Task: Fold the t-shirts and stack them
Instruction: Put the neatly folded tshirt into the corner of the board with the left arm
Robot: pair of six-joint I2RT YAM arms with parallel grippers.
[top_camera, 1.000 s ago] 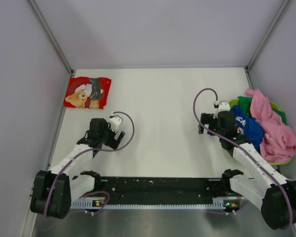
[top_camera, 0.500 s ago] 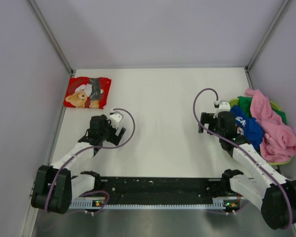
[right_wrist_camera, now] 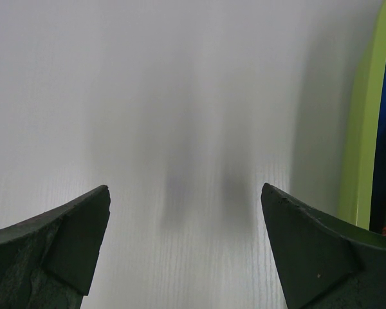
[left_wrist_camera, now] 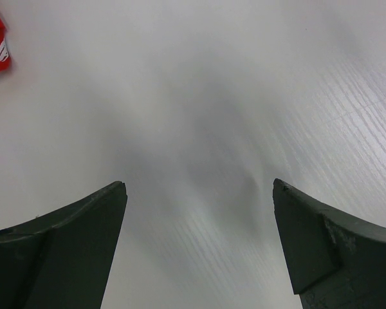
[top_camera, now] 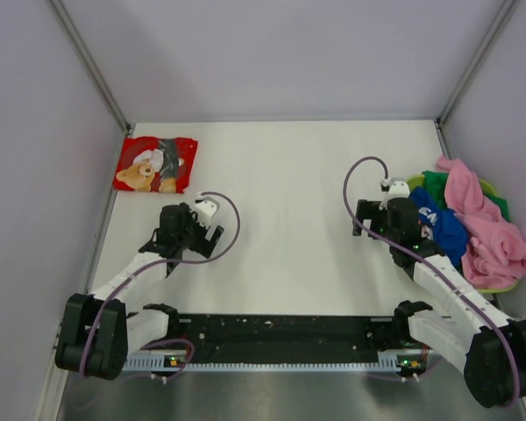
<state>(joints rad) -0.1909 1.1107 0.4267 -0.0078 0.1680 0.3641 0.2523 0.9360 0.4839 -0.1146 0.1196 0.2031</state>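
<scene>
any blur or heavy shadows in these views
Top external: evenly lit, sharp, no glare on the table. Left wrist: soft grey shadow ahead of the left gripper. Right wrist: two faint shadow streaks ahead of the right gripper; basket rim slightly soft.

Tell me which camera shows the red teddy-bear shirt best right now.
Top external. It shows the whole red teddy-bear shirt, print up, at the far left corner of the table. The left wrist view catches only a red sliver at its upper left edge; the right wrist view shows none of it.
</scene>
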